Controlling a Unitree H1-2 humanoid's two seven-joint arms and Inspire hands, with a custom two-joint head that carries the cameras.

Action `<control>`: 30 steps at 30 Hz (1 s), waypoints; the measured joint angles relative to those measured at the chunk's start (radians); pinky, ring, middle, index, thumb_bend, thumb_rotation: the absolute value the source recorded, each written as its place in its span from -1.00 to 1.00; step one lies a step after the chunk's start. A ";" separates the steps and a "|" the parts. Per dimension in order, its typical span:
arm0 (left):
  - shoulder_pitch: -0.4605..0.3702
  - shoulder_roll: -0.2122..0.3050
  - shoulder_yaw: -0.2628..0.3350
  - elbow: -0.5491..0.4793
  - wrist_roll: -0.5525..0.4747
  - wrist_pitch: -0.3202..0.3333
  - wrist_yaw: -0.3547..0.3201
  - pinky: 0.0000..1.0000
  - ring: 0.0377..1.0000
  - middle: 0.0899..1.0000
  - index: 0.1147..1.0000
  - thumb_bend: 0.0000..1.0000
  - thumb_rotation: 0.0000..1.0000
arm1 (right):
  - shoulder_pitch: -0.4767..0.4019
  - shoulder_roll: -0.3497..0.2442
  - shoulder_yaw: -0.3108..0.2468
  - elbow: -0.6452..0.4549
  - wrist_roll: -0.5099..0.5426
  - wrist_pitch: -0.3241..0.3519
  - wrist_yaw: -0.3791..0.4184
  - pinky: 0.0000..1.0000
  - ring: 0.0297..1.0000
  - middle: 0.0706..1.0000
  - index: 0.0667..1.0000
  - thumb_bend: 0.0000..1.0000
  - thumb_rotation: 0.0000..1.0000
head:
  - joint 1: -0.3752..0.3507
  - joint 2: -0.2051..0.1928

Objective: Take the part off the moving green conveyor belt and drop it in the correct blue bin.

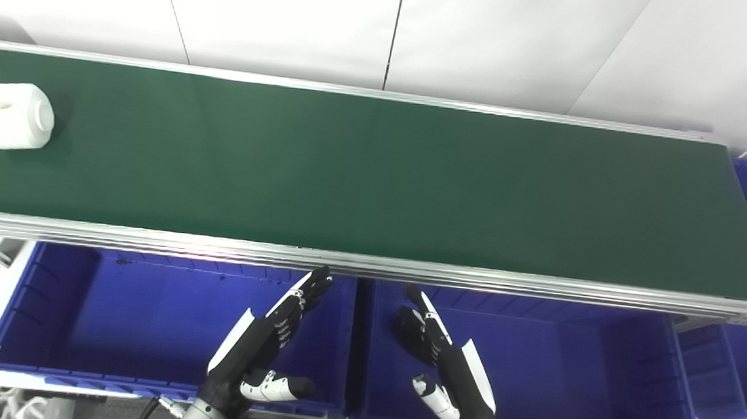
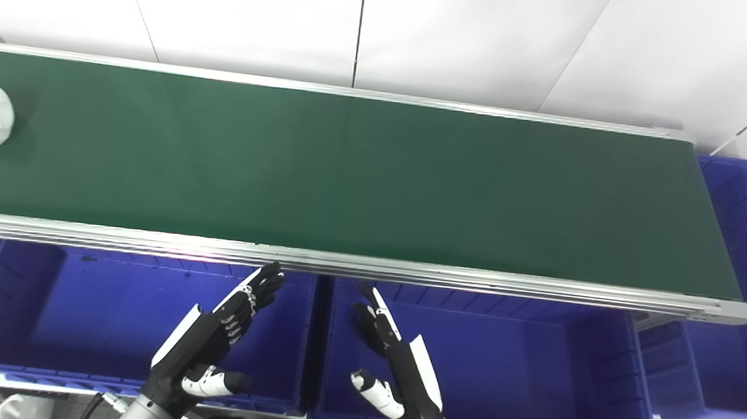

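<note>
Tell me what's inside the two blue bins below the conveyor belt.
Nothing shows in the left blue bin or the right blue bin. The left robot hand and right robot hand hover over them, open, hiding part of each floor.

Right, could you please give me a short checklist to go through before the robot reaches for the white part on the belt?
1. Part present on belt: ok. The white part lies at the far left of the green conveyor belt.
2. Left hand free: ok, open, holding nothing, above the left blue bin.
3. Right hand free: ok, open, holding nothing, above the middle blue bin.
4. Part within reach: not ok, it is well left of both hands.
5. Bins clear to receive: ok, both look empty.
6. Which bin is correct: cannot tell, no labels show.
</note>
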 measured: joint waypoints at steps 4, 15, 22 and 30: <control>-0.001 0.000 0.000 0.005 0.000 0.000 0.000 0.96 0.95 0.90 0.90 0.83 0.26 | -0.003 0.000 0.000 0.003 0.000 0.000 0.000 0.76 0.81 0.95 0.94 0.87 0.94 | 0.000 -0.002; -0.001 0.000 0.000 0.005 0.000 0.000 0.000 0.95 0.94 0.89 0.90 0.83 0.26 | -0.005 -0.001 0.003 0.003 0.000 0.000 0.000 0.76 0.81 0.94 0.94 0.86 0.94 | 0.002 -0.003; -0.001 -0.001 0.000 0.011 0.000 -0.001 0.000 0.95 0.95 0.90 0.91 0.83 0.28 | -0.005 -0.002 0.004 0.003 0.001 0.000 0.000 0.77 0.82 0.95 0.93 0.88 0.93 | 0.003 -0.005; -0.001 -0.008 0.005 0.020 0.000 -0.013 0.005 0.94 0.95 0.91 0.90 0.79 0.29 | -0.014 -0.013 0.013 0.016 -0.006 0.000 0.000 0.78 0.85 0.97 0.94 0.92 0.88 | 0.032 -0.034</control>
